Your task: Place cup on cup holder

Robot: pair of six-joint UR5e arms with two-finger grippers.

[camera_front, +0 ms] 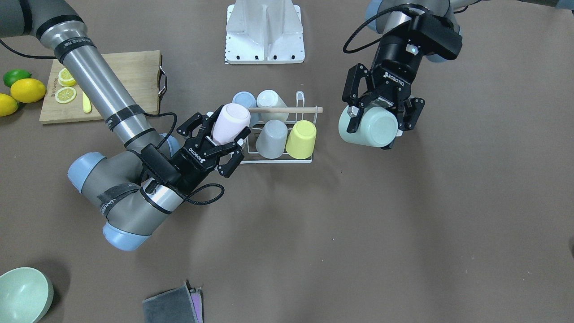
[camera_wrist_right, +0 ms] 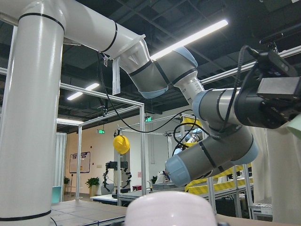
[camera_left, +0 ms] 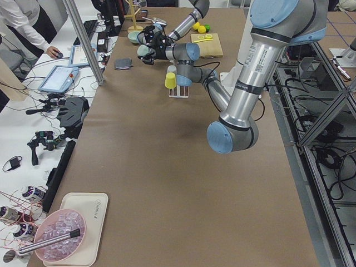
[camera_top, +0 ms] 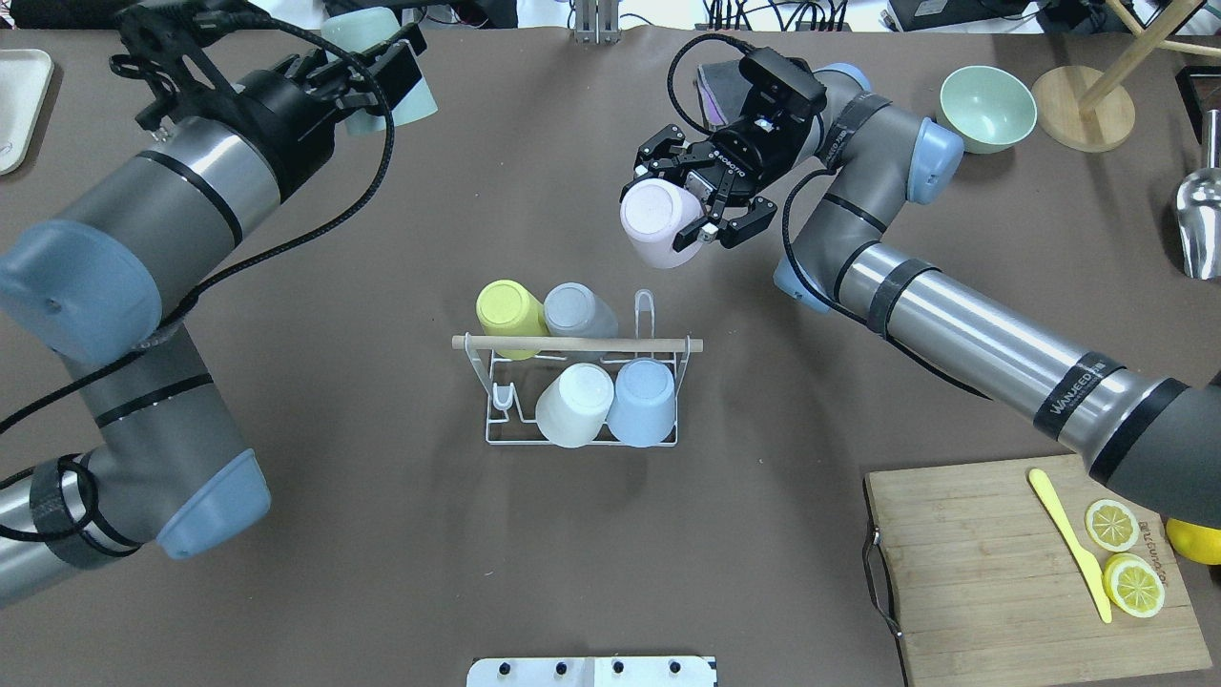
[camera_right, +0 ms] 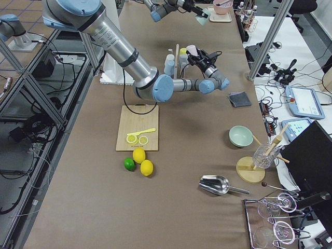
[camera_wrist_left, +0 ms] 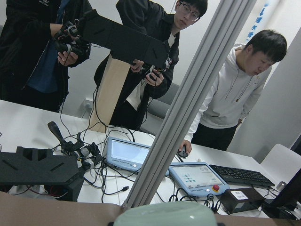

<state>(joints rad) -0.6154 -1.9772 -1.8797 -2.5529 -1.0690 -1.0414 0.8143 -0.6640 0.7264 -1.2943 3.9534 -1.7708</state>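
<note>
The cup holder (camera_top: pixel 496 420) (camera_front: pixel 309 158), a white wire rack with a wooden rod (camera_top: pixel 577 343) across its top, stands mid-table. It holds a yellow (camera_top: pixel 506 310), a grey (camera_top: pixel 577 310), a white (camera_top: pixel 577 405) and a blue cup (camera_top: pixel 644 401), all upside down. My right gripper (camera_top: pixel 692 205) (camera_front: pixel 219 134) is shut on a pink cup (camera_top: pixel 658 221) (camera_front: pixel 229 122), held above the table just beyond the rack's right end. My left gripper (camera_front: pixel 381 114) is shut on a mint green cup (camera_front: pixel 370 125) (camera_top: pixel 386 81), held up far from the rack on its left side.
A wooden cutting board (camera_top: pixel 1011 572) with lemon slices and a yellow knife lies at the near right, whole lemons and a lime (camera_front: pixel 18 85) beside it. A mint bowl (camera_top: pixel 987 107) and a folded grey cloth (camera_front: pixel 172 305) lie at the far right. A white mount (camera_front: pixel 264 31) sits at the near edge.
</note>
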